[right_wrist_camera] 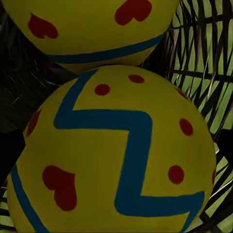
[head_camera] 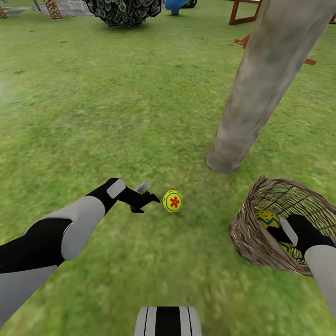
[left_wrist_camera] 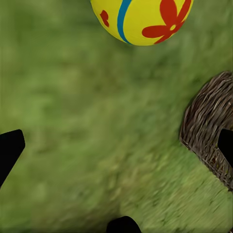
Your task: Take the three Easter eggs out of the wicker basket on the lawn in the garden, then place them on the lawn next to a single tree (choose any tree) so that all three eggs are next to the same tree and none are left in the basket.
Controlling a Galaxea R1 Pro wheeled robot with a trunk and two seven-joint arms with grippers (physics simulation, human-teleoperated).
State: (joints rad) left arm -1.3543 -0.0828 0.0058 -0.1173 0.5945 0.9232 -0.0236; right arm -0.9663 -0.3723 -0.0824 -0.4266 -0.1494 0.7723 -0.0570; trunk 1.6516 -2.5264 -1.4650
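Your left pincer gapes empty beside one egg on the lawn near the tree. Your right pincer is inside the tipped basket; its wrist camera shows two eggs close up, grip unclear.

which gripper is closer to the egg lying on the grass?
Left. The left gripper sits just beside the egg on the lawn; the right gripper is off inside the wicker basket.

Far off at the top of my head view I see a dark-leaved bush, a rough palm trunk at its left, a blue rounded shape at its right, and red-brown wooden frame pieces past that, all well apart from me
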